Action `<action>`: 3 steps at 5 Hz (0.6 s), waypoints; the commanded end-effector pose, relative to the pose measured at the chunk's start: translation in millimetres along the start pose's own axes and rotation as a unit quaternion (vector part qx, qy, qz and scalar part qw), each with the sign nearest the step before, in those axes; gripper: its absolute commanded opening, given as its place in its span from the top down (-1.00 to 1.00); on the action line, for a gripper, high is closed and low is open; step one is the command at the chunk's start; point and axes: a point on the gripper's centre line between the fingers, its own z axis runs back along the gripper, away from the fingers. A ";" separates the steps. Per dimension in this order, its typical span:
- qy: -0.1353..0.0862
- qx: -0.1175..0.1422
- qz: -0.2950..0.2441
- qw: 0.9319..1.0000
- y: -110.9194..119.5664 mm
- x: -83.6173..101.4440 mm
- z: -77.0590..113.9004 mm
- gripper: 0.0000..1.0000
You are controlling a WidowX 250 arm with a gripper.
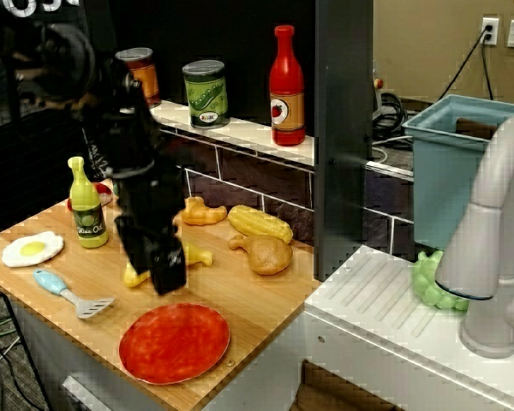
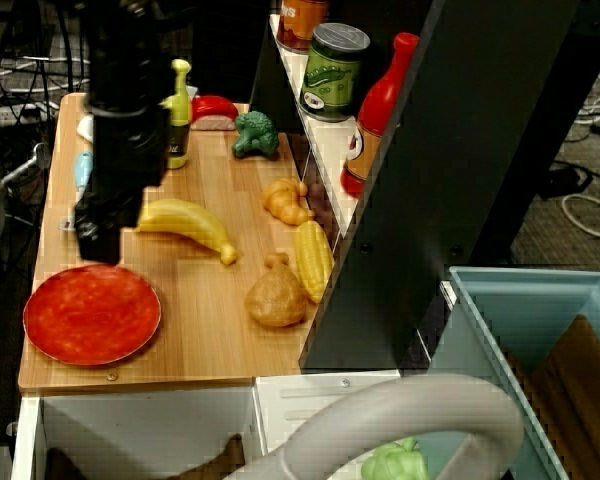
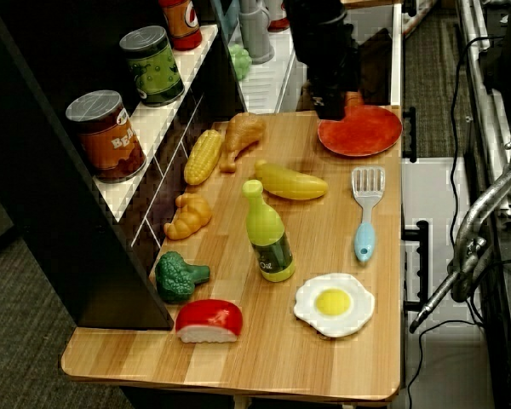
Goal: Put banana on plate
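The plain yellow banana (image 2: pixel 185 222) (image 3: pixel 289 181) lies flat on the wooden counter, free of any grip. In the front view my black gripper (image 1: pixel 154 270) covers its middle, so only the banana's ends (image 1: pixel 197 254) show. The red-orange plate (image 1: pixel 174 342) (image 2: pixel 90 313) (image 3: pixel 362 129) sits bare at the counter's front corner. My gripper (image 2: pixel 100 240) (image 3: pixel 330 106) hangs low between banana and plate, by the plate's back rim, holding nothing. How its jaws stand is not clear from any view.
Behind the banana lie a corn cob (image 1: pixel 259 223), a brown chicken leg (image 1: pixel 265 253) and a croissant-shaped piece (image 1: pixel 201 211). A green bottle (image 1: pixel 87 210), fried egg (image 1: pixel 32 248) and blue spatula (image 1: pixel 68 295) sit left. Broccoli (image 2: pixel 254 135) lies farther back. A shelf holds cans and a red bottle (image 1: pixel 287 86).
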 end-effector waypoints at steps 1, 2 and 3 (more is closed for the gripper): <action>-0.040 0.045 -0.055 0.997 38.4 17.5 17.6 -1.00; -0.035 0.050 -0.044 0.997 55.7 21.4 9.7 -1.00; -0.033 0.058 -0.038 0.997 68.8 23.7 0.9 -1.00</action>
